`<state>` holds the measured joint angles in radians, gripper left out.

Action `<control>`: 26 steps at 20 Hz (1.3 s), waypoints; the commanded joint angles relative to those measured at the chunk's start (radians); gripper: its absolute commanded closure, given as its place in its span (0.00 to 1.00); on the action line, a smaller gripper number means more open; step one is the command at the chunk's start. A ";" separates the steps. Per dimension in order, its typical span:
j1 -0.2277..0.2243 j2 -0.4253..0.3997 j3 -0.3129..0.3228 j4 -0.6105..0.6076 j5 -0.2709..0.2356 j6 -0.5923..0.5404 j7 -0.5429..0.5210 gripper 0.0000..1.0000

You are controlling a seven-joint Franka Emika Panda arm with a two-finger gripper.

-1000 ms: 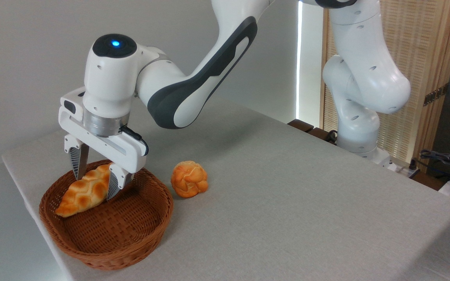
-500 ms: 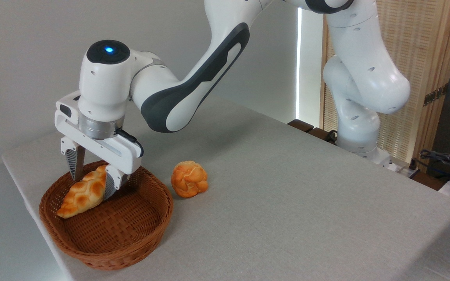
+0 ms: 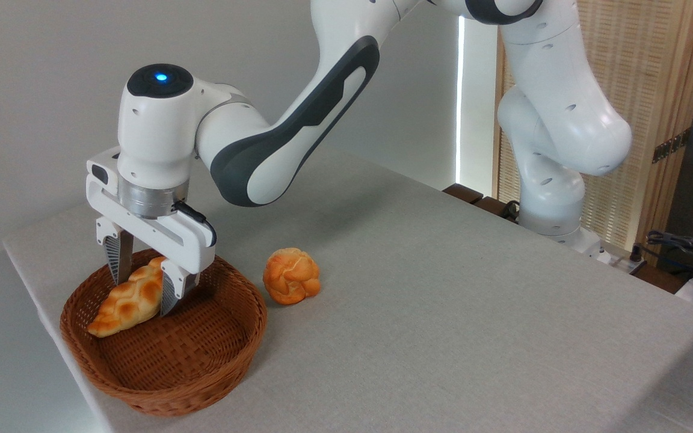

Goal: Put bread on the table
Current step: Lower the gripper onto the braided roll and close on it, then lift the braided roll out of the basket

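Bread lies in one wicker basket at the lower left, the hand open astride its upper end.
One round bun sits just right of the basket; the tabletop spreads bare toward the right, its edge close beside the basket.

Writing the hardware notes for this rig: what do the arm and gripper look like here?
Glossy white arm of rounded segments with small round dimples, and dark grey inlays along the forearm link. The wrist has a black cap with a lit blue dot and a silver metal ring beneath. The gripper has a white rectangular body, a black cable looping along its side, and two grey ribbed fingers tapering to the tips.
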<state>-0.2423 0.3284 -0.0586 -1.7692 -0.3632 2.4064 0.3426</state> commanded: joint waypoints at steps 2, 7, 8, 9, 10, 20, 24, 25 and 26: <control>-0.019 0.018 0.003 0.020 0.033 0.005 -0.001 0.00; -0.019 0.020 0.003 0.022 0.033 0.005 0.001 0.60; -0.019 0.020 0.003 0.021 0.032 0.005 0.001 0.61; -0.019 0.020 0.003 0.020 0.033 0.005 0.001 0.61; -0.019 0.018 0.003 0.022 0.033 0.005 0.002 0.61; -0.017 0.012 0.003 0.020 0.033 0.002 0.001 0.60; -0.011 -0.025 0.006 0.017 0.037 -0.007 -0.005 0.59; -0.009 -0.040 0.011 0.014 0.038 -0.024 -0.005 0.58; -0.009 -0.057 0.016 0.013 0.038 -0.045 -0.002 0.56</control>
<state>-0.2535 0.3207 -0.0570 -1.7577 -0.3409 2.4048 0.3435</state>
